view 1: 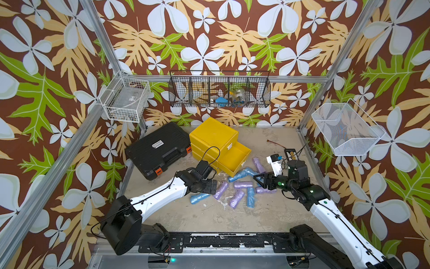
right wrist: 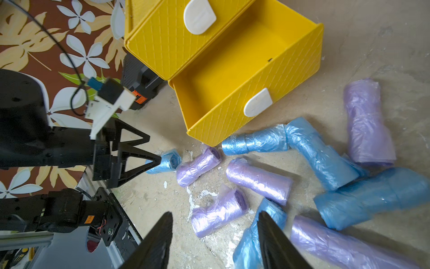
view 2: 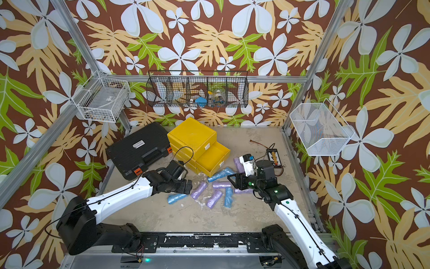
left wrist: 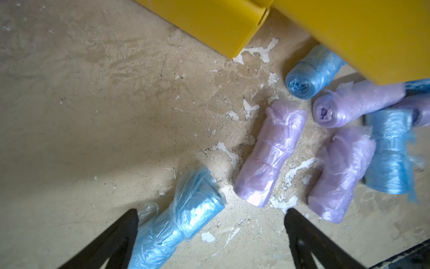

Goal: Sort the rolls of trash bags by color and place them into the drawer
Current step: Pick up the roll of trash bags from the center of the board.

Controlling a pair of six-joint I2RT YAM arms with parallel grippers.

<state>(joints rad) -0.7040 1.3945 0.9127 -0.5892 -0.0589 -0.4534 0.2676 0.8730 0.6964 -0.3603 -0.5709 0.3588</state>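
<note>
Several rolls of trash bags, light blue and lilac, lie loose on the floor in front of the yellow drawer (view 1: 242, 164), which is pulled out and empty (right wrist: 232, 69). My left gripper (view 1: 213, 187) (left wrist: 212, 212) is open just above the floor. A blue roll (view 1: 199, 198) (left wrist: 186, 219) lies below its fingers. My right gripper (view 1: 258, 180) (right wrist: 216, 213) hangs open over the right part of the pile, above a lilac roll (right wrist: 216, 214) and beside a blue roll (right wrist: 251, 237). It grips nothing.
The yellow drawer cabinet (view 1: 213, 135) stands at the back, with a black tool case (view 1: 158, 151) to its left. A small black board with cables (view 1: 290, 153) lies at the right. Wire baskets (view 1: 220, 89) hang on the walls.
</note>
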